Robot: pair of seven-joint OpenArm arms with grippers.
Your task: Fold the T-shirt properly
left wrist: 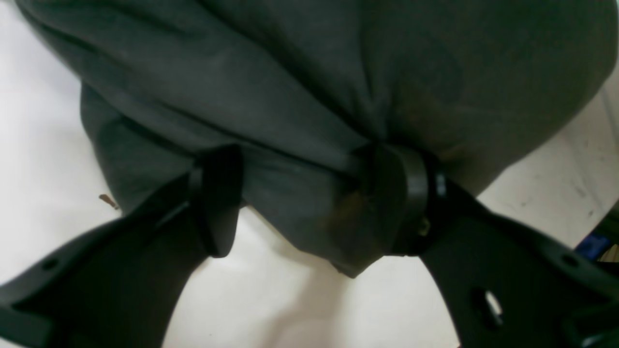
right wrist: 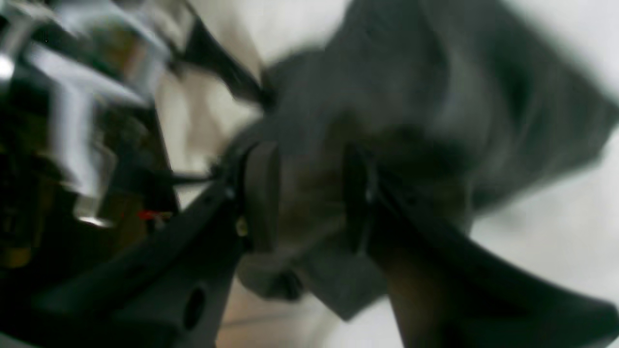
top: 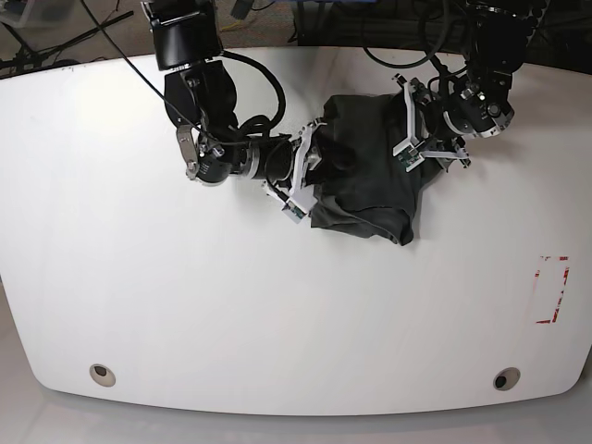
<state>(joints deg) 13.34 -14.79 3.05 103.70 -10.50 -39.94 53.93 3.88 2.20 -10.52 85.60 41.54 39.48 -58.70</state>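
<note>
The T-shirt (top: 363, 180) is a bunched dark grey heap at the back middle of the white table (top: 185, 305), strung between both grippers. In the base view my right gripper (top: 298, 180) sits at its left edge and my left gripper (top: 407, 139) at its upper right edge. The left wrist view shows the left gripper (left wrist: 309, 198) with a thick bundle of T-shirt (left wrist: 290, 96) filling the space between its fingers, folds converging at one finger (left wrist: 401, 203). The blurred right wrist view shows the right gripper (right wrist: 309, 198) closed on a wad of T-shirt (right wrist: 435, 106).
A red outlined rectangle (top: 552, 289) is marked near the table's right edge. Two round holes (top: 103, 374) (top: 504, 378) lie near the front edge. Cables and dark equipment (top: 370, 18) run along the back.
</note>
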